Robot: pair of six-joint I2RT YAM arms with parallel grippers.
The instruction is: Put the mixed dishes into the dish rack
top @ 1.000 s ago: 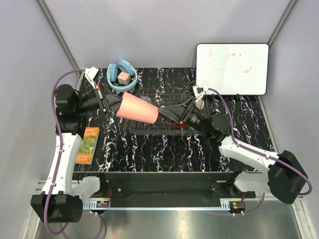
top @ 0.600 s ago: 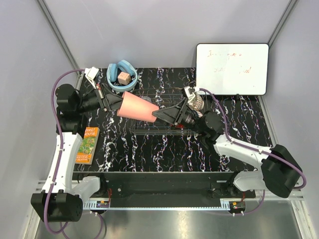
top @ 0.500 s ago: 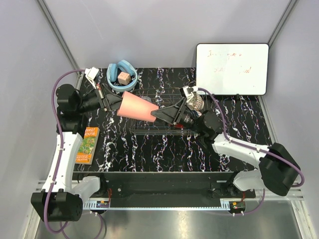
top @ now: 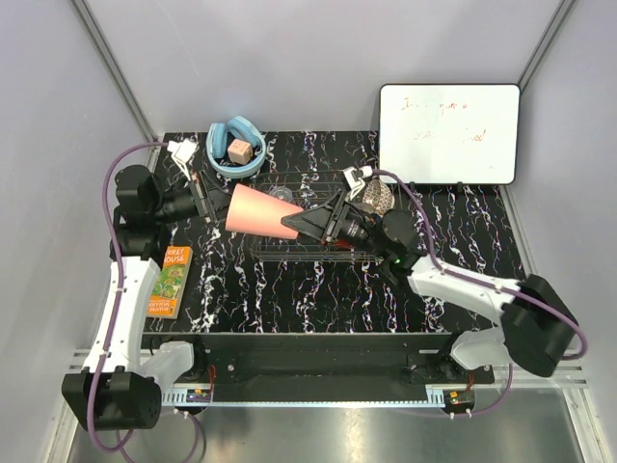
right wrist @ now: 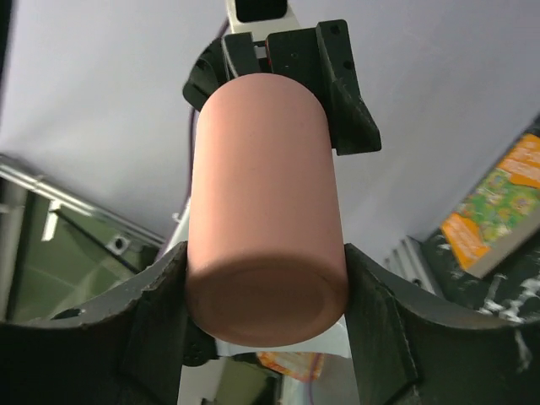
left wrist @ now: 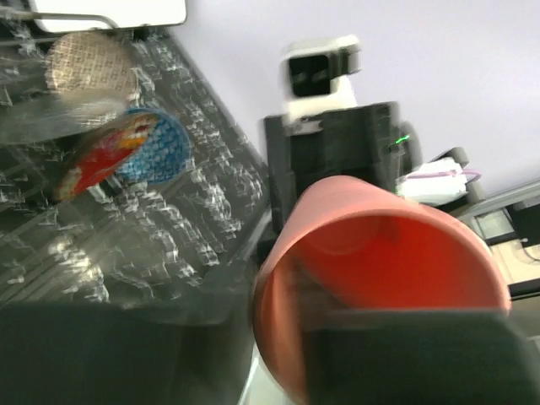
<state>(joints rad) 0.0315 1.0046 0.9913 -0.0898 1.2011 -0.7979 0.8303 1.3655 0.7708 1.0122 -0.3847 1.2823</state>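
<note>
As I look across the table from the arms' side, a book lies near the left edge. Past it, over the middle, the pink cup hangs on its side in the air above the wire rack, its wide mouth to the left. The right gripper pinches the cup's closed bottom, one finger pressed on each side. The left gripper sits at the mouth; whether it grips the rim I cannot tell. A speckled round object shows at the rack's far right end. Farthest back are a blue ring and a whiteboard.
</note>
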